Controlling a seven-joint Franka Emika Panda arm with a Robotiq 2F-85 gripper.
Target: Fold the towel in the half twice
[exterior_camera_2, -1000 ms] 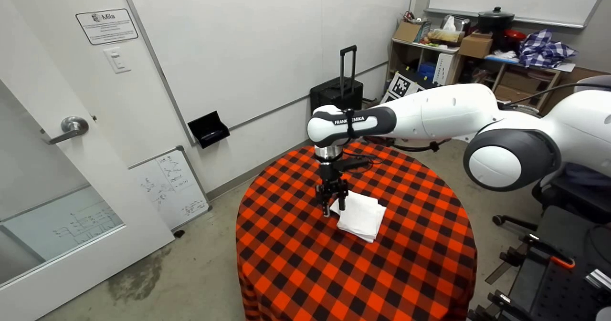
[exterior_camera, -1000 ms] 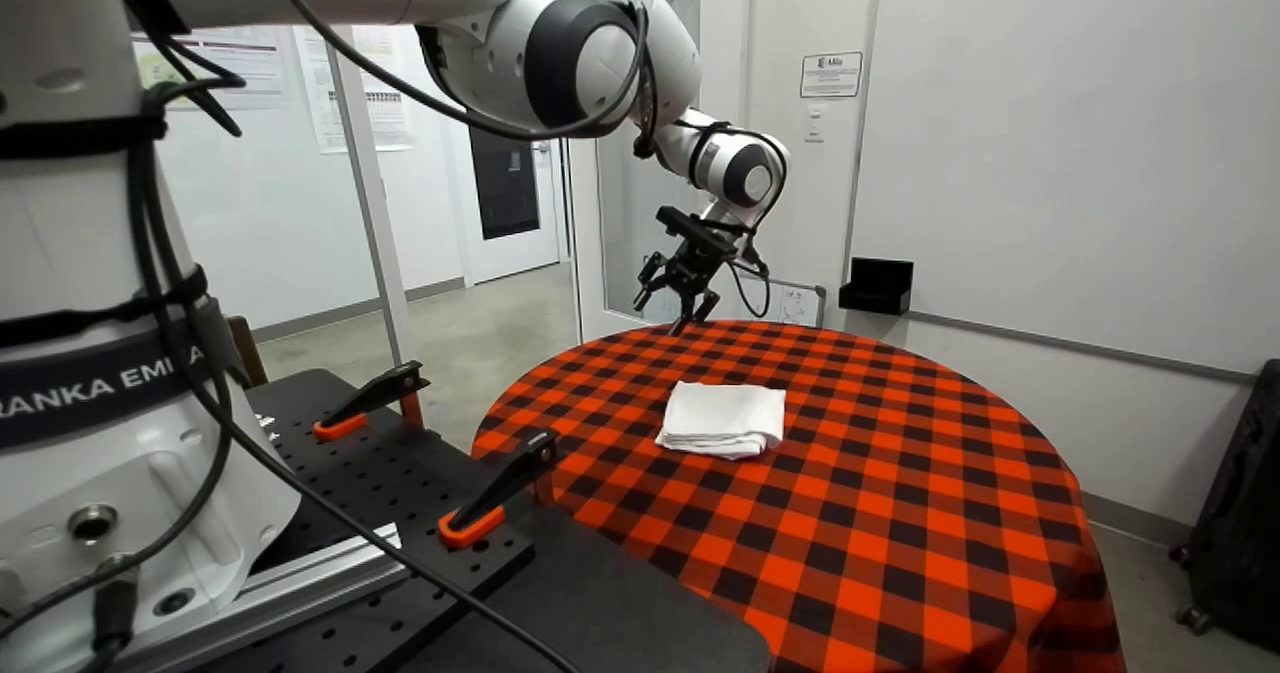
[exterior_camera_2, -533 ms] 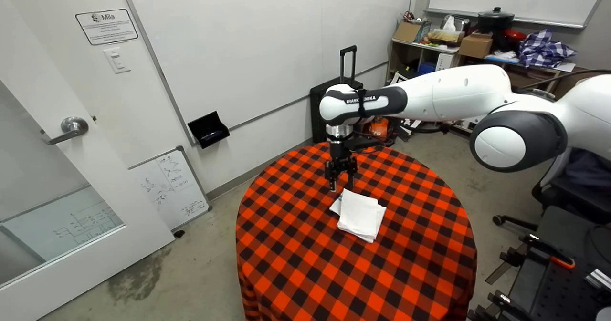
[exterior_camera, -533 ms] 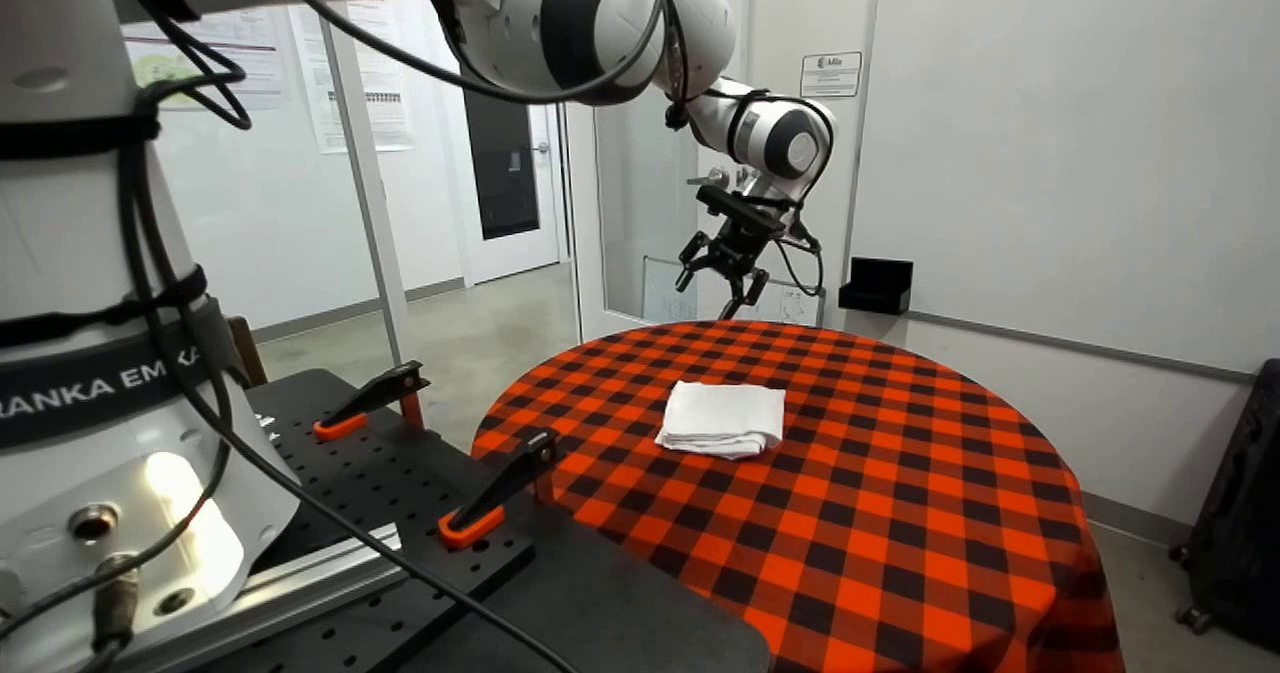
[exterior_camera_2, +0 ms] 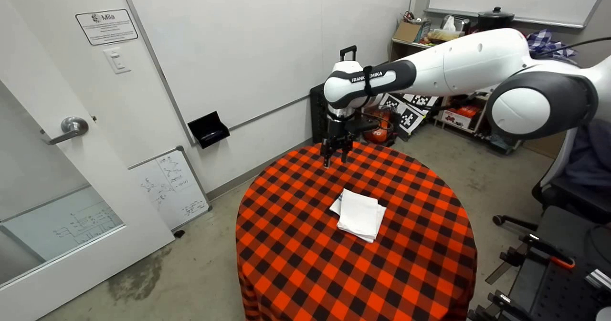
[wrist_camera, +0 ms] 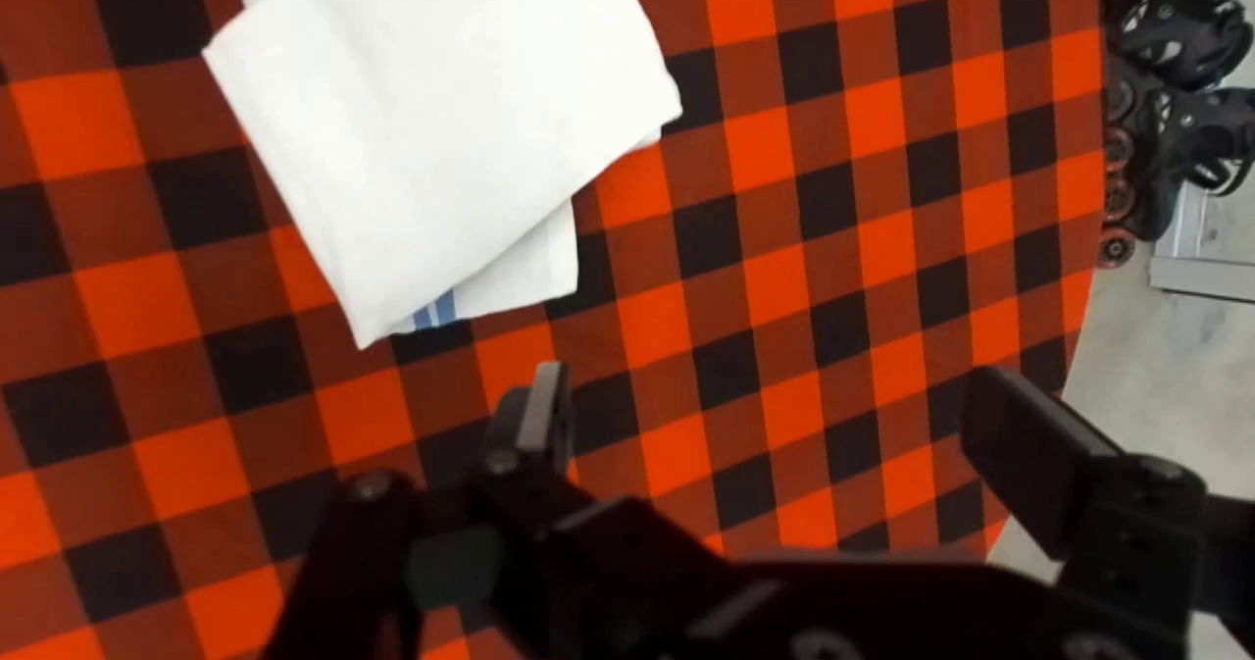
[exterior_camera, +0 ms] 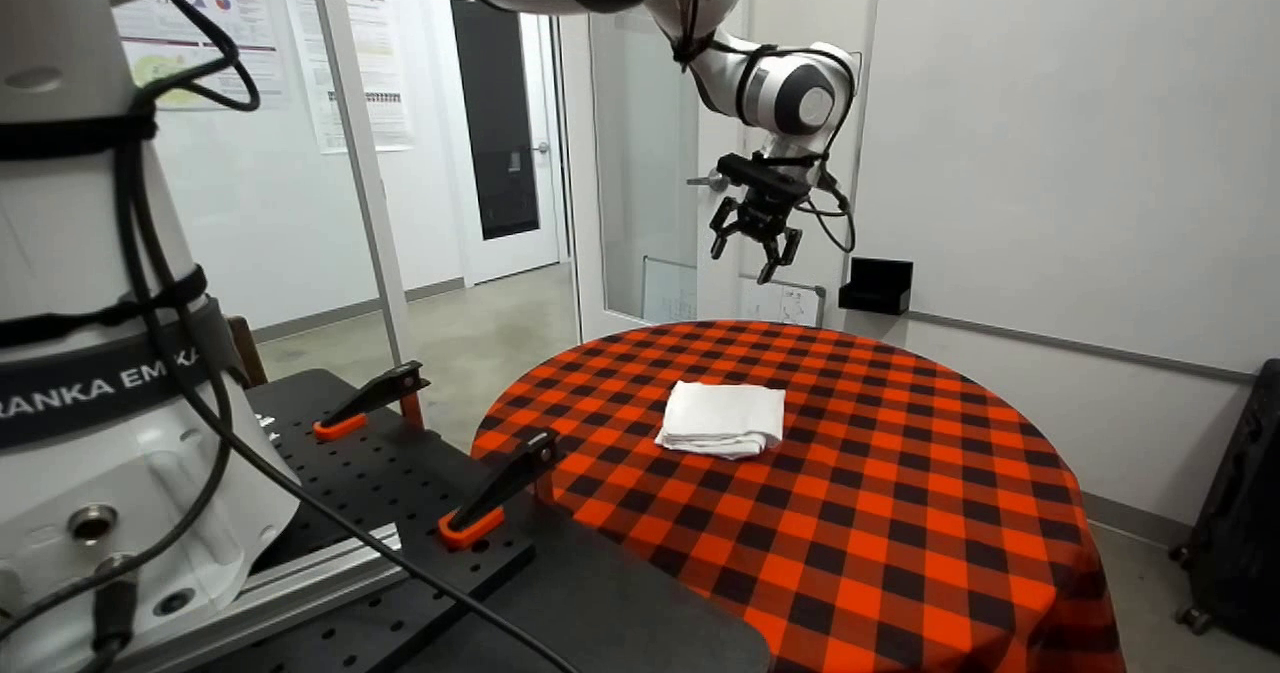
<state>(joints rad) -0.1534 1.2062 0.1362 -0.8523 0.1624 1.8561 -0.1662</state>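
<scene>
towel: lies on the red-and-black checkered tablecloth, inside its round edge, as a compact white stack of layers.
layers: the top one sits skewed over those beneath; in the wrist view a lower layer pokes out past its slanting edge, with blue stripes partly showing there. how many folds the stack holds cannot be counted.
step in hand: probably the close of the job. the small stacked shape suggests both folds are made, though the edges do not match up.
next move: if this stack counts as done, little is called for beyond leaving it alone and parking the arm clear. if a neater square is wanted, the gripper would need to go over the skewed top layer, pinch that alone and swing it into line.
risk: reaching too deep could catch the lower layers or bunch the tablecloth, and drag the whole stack.
gripper spread: the fingers stand wide apart, seemingly at or near their limit.
gripper load: none; between the fingertips only tablecloth shows, well below.
gripper contact: it touches neither towel nor tablecloth. in both exterior views it hangs in the air, well apart from the towel and off to one side of it.
</scene>
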